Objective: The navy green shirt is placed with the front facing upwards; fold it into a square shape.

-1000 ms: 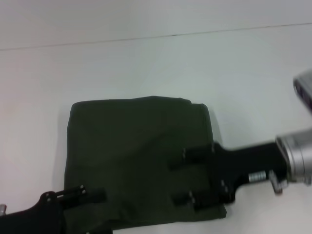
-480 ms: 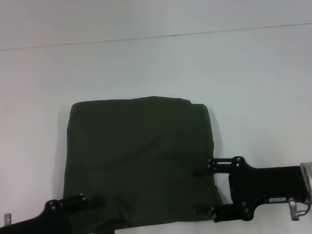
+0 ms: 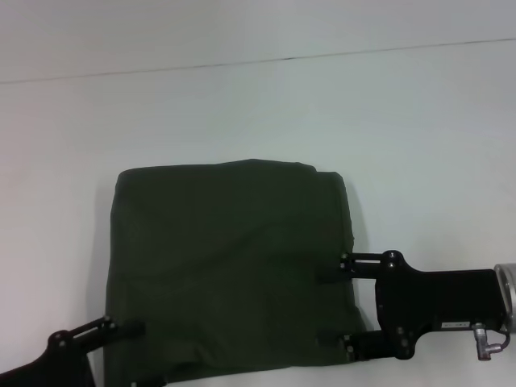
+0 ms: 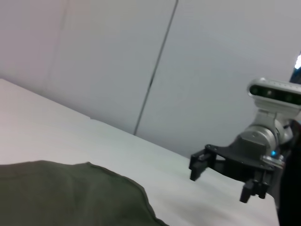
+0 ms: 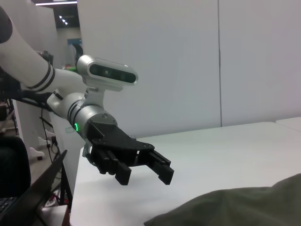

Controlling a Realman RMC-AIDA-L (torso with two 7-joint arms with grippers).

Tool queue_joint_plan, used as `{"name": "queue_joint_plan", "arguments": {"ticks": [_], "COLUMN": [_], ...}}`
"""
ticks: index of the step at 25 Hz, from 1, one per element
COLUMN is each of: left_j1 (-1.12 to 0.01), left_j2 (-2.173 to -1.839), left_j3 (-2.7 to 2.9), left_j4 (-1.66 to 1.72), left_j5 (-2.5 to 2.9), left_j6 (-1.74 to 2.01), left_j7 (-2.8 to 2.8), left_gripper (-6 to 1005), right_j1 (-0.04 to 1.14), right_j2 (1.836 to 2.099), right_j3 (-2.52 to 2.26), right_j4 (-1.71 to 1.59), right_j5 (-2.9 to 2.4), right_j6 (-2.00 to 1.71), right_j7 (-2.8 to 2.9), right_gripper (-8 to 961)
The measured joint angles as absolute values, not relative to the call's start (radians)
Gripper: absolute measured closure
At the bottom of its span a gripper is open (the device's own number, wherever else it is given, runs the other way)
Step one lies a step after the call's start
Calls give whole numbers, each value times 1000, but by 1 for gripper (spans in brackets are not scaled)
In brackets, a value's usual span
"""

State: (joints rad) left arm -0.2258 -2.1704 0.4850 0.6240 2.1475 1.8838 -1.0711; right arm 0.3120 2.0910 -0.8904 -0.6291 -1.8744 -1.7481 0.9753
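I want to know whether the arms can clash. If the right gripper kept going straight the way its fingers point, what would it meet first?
Probably the navy green shirt: the right gripper, open, points across its right edge. Its height above the cloth is unclear; the left gripper lies farther along.

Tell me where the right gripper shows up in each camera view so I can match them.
Head view: the right gripper is at the lower right, open, fingertips over the right edge of the navy green shirt.
Left wrist view: the right gripper hangs open at the right, above the table, beyond the shirt.
Right wrist view: not in it; the gripper there is the left gripper.
Shared landmark: the folded shirt.
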Motion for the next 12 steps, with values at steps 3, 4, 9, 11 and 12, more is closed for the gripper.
{"name": "queue_joint_plan", "arguments": {"ticks": [3, 4, 9, 11, 12], "left_j1": [-214, -212, -202, -201, -201], "left_j2": [-2169, -2169, -2169, -2169, -2169], "left_j3": [447, 440, 426, 425, 425], "left_j4": [623, 623, 624, 625, 624], "left_j5": [2149, 2150, 2170, 2182, 2187], "left_j6": [1909, 1920, 1952, 1954, 1954], "left_j7": [-1063, -1062, -1063, -1065, -1065], "left_gripper": [276, 276, 276, 276, 276], "right_j1": [320, 325, 340, 343, 346], "right_j2": [2095, 2095, 2095, 2095, 2095], "right_j3": [-891, -891, -892, -892, -892], "right_j4": [-590, -574, -520, -511, -505], "right_j5": [-1868, -1865, -1861, -1860, -1859], "right_j6": [-1749, -1749, -1759, -1761, -1762], "right_j7": [965, 958, 916, 908, 906], "right_gripper": [193, 193, 193, 193, 193]}}
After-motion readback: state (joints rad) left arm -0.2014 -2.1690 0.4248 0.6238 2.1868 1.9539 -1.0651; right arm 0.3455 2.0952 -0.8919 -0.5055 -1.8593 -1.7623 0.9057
